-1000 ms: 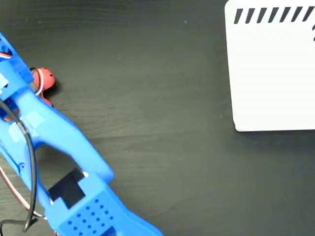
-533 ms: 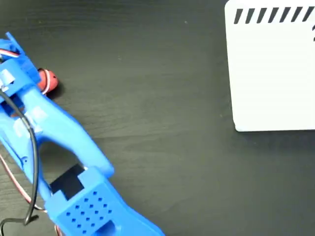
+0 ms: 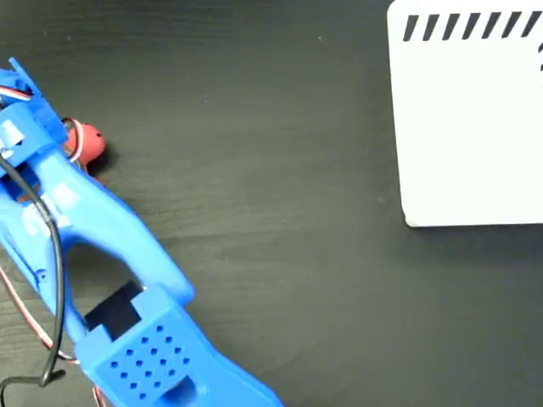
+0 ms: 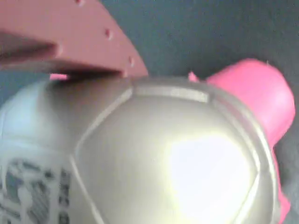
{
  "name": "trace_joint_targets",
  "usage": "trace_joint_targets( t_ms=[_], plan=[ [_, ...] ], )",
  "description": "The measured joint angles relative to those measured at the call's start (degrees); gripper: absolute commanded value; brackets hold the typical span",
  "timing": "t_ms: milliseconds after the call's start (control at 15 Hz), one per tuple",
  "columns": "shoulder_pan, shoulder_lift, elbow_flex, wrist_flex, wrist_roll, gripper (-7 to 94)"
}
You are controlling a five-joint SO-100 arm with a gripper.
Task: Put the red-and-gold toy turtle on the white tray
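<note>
Filling the wrist view, the shiny gold-shelled, coral-headed squishy toy turtle (image 4: 154,158) sits against one pincer finger (image 4: 70,42) — grip unclear — on the dark counter (image 3: 271,212), well apart from the flat white black-striped tray (image 3: 471,127).

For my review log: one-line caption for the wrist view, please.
Close-up of the toy turtle's shiny domed shell filling the frame, one gripper finger against its top edge, dark table behind.

Bare dark table (image 3: 280,195) lies open toward the white tray (image 3: 467,136).
</note>
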State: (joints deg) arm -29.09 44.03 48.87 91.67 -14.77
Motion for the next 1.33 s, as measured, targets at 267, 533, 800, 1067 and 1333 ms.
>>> trace_joint_targets(
  t_ms=[267, 533, 800, 1067, 1333],
  plan=[
    [-0.1, 0.0, 0.0, -0.1, 0.4, 0],
    [-0.2, 2.2, 1.4, 0.8, 2.8, 0],
    [0.0, 16.9, 8.5, -0.3, 9.1, 0],
    [5.4, 33.8, 16.2, -2.7, 13.3, 0],
    [20.1, 38.8, 11.1, 3.0, 11.6, 0]
  ],
)
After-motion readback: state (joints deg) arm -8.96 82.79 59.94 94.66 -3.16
